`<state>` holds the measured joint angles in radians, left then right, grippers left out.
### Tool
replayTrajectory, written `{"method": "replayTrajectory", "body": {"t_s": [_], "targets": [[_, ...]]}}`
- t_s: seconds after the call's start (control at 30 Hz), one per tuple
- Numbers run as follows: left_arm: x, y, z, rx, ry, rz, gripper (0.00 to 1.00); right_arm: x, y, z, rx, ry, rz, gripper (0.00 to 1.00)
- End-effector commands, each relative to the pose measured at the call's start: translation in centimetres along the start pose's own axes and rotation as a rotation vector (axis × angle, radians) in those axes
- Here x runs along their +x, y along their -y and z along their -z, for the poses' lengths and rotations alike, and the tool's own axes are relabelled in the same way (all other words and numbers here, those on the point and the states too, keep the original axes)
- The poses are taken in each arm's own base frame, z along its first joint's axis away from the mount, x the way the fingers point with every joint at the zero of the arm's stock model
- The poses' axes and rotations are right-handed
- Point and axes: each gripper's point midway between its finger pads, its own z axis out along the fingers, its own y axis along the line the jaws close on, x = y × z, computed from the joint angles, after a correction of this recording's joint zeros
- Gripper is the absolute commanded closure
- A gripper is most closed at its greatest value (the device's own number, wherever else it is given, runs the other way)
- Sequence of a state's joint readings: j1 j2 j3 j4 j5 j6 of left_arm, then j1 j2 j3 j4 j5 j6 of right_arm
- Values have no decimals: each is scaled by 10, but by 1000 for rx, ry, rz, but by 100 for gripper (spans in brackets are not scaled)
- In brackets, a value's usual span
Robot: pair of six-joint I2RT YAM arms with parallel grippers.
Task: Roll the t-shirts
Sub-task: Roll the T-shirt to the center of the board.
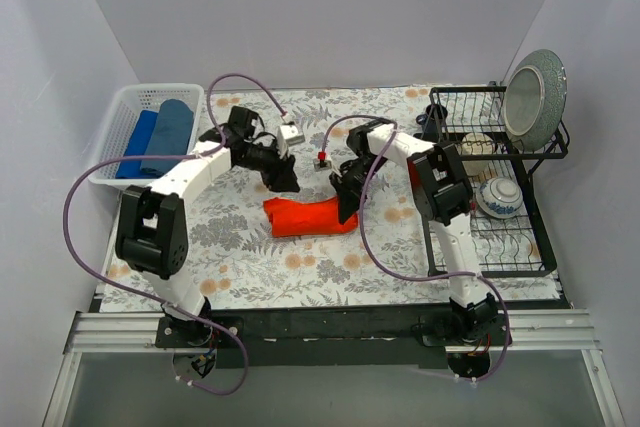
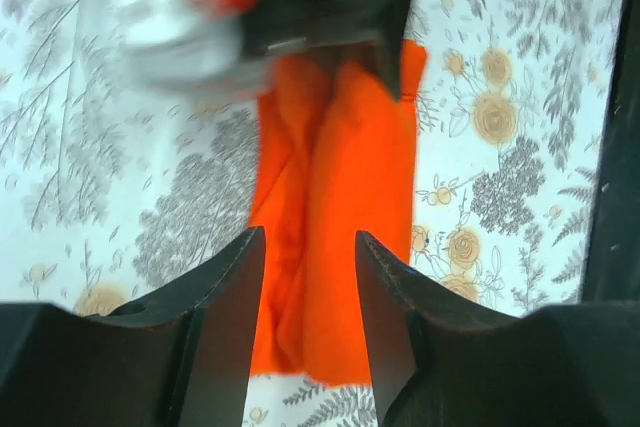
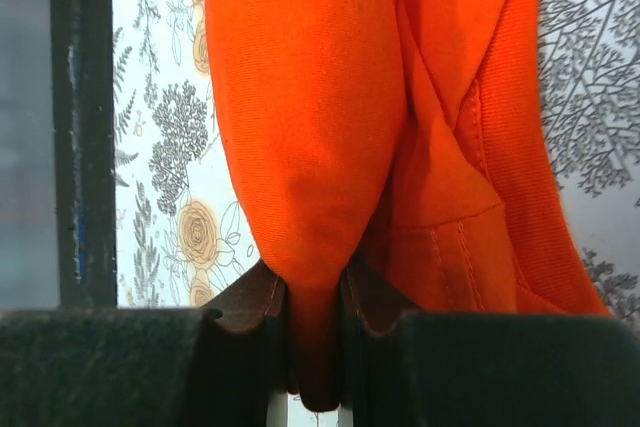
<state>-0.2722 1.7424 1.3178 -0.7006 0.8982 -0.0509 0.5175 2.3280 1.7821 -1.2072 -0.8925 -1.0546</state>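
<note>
The orange shirt [image 1: 305, 217] lies in the middle of the floral table cover [image 1: 250, 267], bunched into a narrow, lumpy band that runs left to right. The right gripper [image 3: 312, 287] is at the band's right end, its fingers clenched on a thick fold of the orange cloth that fills the gap between them. A stitched hem shows just right of that fold.

The left gripper [image 2: 310, 247] hangs over the band's left end with its fingers released. They stand apart with nothing between them, and the shirt shows on the table below. The wrist view does not show whether the tips touch the cloth.

Two blue shirts [image 1: 160, 137], one royal and one duskier, lie side by side in the white basket [image 1: 125, 112] at the far left of the table, well apart from the orange one.

On the right stands a black wire rack [image 1: 470, 94]. A large pale plate [image 1: 535, 97] leans upright at its far end and a patterned bowl [image 1: 498, 197] sits in it nearer.
</note>
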Motion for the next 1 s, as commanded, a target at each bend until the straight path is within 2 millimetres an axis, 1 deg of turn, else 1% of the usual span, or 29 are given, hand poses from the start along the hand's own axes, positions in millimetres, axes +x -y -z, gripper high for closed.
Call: {"method": "replayTrajectory", "body": {"t_s": [0.0,0.03,0.07,0.1,0.13,0.17,0.2,0.27,0.43,0.47,0.5,0.53,0.57,0.6,0.63,0.67,0.7,0.77,0.8,0.87,0.9,0.97], "targets": [[-19,26,-14,-98,-13,-420,58,2,8,-4,-36,-32,-43,99],[-18,38,-22,-89,-17,-475,57,6,13,-7,-44,-33,-61,99],[0,44,-30,-85,-41,-493,56,9,15,-8,-49,-27,-81,99],[-11,47,-27,-123,-5,-581,54,15,17,-11,-58,-32,-110,99],[-9,56,-33,-112,-1,-628,53,17,20,-13,-61,-31,-130,99],[9,61,-39,-100,-21,-636,52,19,22,-11,-65,-16,-156,99],[3,62,-39,-120,7,-681,52,23,25,-14,-75,-10,-199,99],[11,66,-47,-116,-6,-733,50,22,29,-12,-82,24,-237,99],[40,58,-64,-137,-64,-751,48,32,37,-14,-91,29,-271,99],[47,52,-64,-170,-84,-749,46,33,37,-14,-91,27,-272,99],[41,48,-66,-205,-60,-776,45,34,37,-15,-94,28,-273,99],[54,47,-69,-211,-77,-777,44,34,37,-15,-94,27,-270,99],[62,43,-71,-223,-97,-778,43,35,36,-16,-96,27,-270,99],[59,40,-73,-241,-82,-800,42,37,36,-16,-99,26,-276,99],[69,38,-77,-237,-107,-797,41,37,35,-17,-102,25,-275,99],[78,30,-81,-255,-141,-794,33,39,35,-18,-106,24,-285,99],[85,27,-83,-256,-162,-795,33,42,35,-20,-112,22,-293,99],[96,22,-87,-262,-194,-801,34,43,35,-22,-122,30,-313,99],[102,14,-90,-279,-223,-806,36,44,34,-25,-131,31,-327,99],[110,6,-92,-297,-261,-808,42,45,34,-26,-141,40,-350,99],[122,2,-94,-288,-306,-793,52,44,33,-27,-145,42,-352,99],[132,2,-97,-257,-345,-756,63,46,31,-27,-149,42,-360,99]]}}
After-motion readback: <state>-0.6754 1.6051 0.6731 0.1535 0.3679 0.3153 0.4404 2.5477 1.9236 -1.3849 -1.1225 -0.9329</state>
